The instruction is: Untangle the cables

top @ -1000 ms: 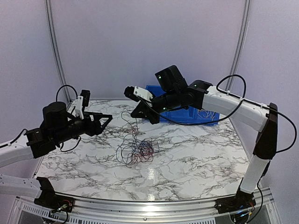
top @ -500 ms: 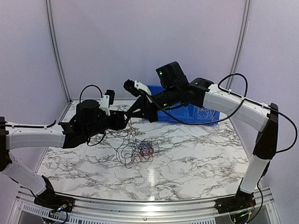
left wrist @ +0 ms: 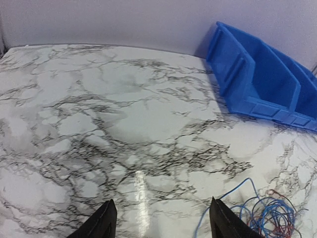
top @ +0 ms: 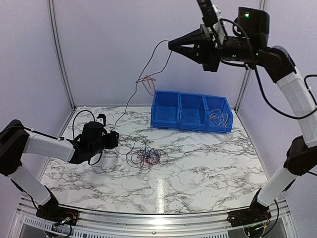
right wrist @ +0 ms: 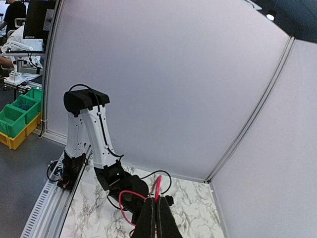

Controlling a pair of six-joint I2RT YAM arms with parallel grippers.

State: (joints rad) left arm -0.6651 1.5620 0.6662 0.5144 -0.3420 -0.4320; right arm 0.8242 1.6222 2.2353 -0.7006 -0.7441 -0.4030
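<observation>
Left claw (left wrist: 161, 204) wide apart near one cable tangle (top: 146, 157) — right claw (right wrist: 154, 204) tight on one red cable (right wrist: 156, 186); one blue bin (top: 190, 125).

Bright, even overhead light, faint soft shadows, a pale glare streak on the glossy bench (left wrist: 74, 99) just ahead of the left claw (left wrist: 162, 220), sharp mid-scene focus, wall posts (right wrist: 247, 114) bowing toward the edges beyond the right claw (right wrist: 155, 218)

Robotics lab cell, pale panel walls (top: 114, 49) on metal frame (top: 57, 49), marble-look table (top: 208, 168), green storage crates (right wrist: 19, 110) outside
</observation>
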